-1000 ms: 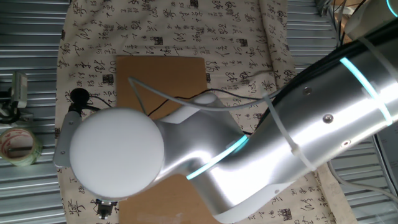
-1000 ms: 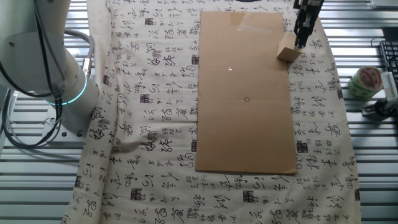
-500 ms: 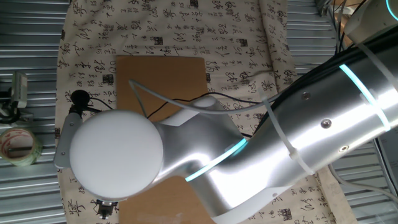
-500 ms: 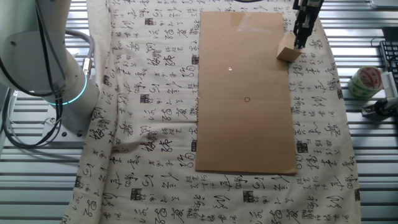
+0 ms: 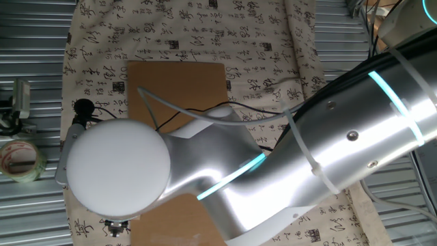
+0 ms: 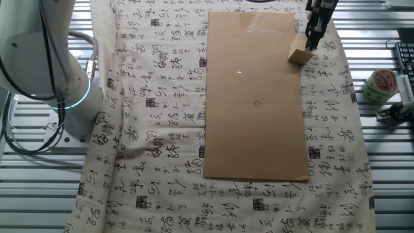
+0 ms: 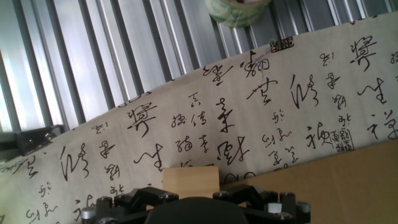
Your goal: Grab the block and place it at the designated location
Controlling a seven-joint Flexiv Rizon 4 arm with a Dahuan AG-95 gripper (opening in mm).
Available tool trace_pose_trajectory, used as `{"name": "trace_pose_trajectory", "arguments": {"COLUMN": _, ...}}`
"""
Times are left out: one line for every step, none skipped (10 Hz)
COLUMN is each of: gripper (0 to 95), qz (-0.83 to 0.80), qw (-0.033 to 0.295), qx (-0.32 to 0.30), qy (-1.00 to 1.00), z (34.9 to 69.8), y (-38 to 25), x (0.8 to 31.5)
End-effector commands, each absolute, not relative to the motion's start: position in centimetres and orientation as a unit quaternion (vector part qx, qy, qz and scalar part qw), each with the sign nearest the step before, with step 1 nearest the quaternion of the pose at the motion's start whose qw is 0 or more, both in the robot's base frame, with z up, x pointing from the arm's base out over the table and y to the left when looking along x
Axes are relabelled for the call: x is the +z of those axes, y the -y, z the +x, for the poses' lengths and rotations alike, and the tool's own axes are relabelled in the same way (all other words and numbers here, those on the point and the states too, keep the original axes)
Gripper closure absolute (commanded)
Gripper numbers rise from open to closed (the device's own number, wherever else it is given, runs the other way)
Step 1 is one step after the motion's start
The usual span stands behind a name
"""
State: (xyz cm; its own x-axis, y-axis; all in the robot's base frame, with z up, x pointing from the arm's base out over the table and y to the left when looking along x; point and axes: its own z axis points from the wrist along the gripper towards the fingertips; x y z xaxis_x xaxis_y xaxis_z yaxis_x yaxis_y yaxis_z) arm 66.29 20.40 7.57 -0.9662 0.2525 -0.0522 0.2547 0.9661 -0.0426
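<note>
A pale tan block (image 6: 298, 56) sits on brown cardboard (image 6: 255, 97) over black-calligraphy cream cloth (image 6: 155, 97).

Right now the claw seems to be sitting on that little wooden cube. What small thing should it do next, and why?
Probably lift the block straight up a little. The claw is down at the block on the cardboard sheet's far corner, while the small drawn ring lies apart, near the sheet's middle. Whether the fingers are already clamped can't be told, so closing firmly comes first if they aren't.

The cardboard sheet (image 5: 177, 89) is almost wholly in view; the claw's fingertips show against the block.
</note>
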Motion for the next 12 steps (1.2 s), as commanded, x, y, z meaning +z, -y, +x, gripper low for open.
{"name": "trace_pose_trajectory", "arguments": {"gripper": 19.0, "qz": 0.128, "qw": 0.025, "qx": -0.024, "qy": -0.991, "z": 66.14, "y": -20.32, "x": 7.59}}
{"name": "trace_pose_trajectory", "arguments": {"gripper": 0.0, "qz": 0.128, "qw": 0.026, "qx": -0.024, "qy": -0.991, "z": 66.08, "y": -20.23, "x": 7.49}}
{"name": "trace_pose_trajectory", "arguments": {"gripper": 0.0, "qz": 0.128, "qw": 0.026, "qx": -0.024, "qy": -0.991, "z": 66.07, "y": -20.22, "x": 7.48}}
{"name": "trace_pose_trajectory", "arguments": {"gripper": 0.0, "qz": 0.128, "qw": 0.026, "qx": -0.024, "qy": -0.991, "z": 66.07, "y": -20.21, "x": 7.47}}
{"name": "trace_pose_trajectory", "arguments": {"gripper": 0.0, "qz": 0.128, "qw": 0.027, "qx": -0.024, "qy": -0.991, "z": 66.04, "y": -20.17, "x": 7.42}}
{"name": "trace_pose_trajectory", "arguments": {"gripper": 0.0, "qz": 0.128, "qw": 0.027, "qx": -0.023, "qy": -0.991, "z": 66.01, "y": -20.14, "x": 7.38}}
{"name": "trace_pose_trajectory", "arguments": {"gripper": 0.0, "qz": 0.128, "qw": 0.027, "qx": -0.023, "qy": -0.991, "z": 65.97, "y": -20.10, "x": 7.29}}
{"name": "trace_pose_trajectory", "arguments": {"gripper": 0.0, "qz": 0.128, "qw": 0.026, "qx": -0.022, "qy": -0.991, "z": 65.94, "y": -20.09, "x": 7.22}}
{"name": "trace_pose_trajectory", "arguments": {"gripper": 0.0, "qz": 0.128, "qw": 0.025, "qx": -0.023, "qy": -0.991, "z": 65.93, "y": -20.09, "x": 7.19}}
{"name": "trace_pose_trajectory", "arguments": {"gripper": 0.0, "qz": 0.128, "qw": 0.025, "qx": -0.022, "qy": -0.991, "z": 65.92, "y": -20.08, "x": 7.16}}
{"name": "trace_pose_trajectory", "arguments": {"gripper": 0.0, "qz": 0.128, "qw": 0.025, "qx": -0.022, "qy": -0.991, "z": 65.90, "y": -20.05, "x": 6.95}}
{"name": "trace_pose_trajectory", "arguments": {"gripper": 0.0, "qz": 0.128, "qw": 0.025, "qx": -0.023, "qy": -0.991, "z": 65.87, "y": -20.05, "x": 6.82}}
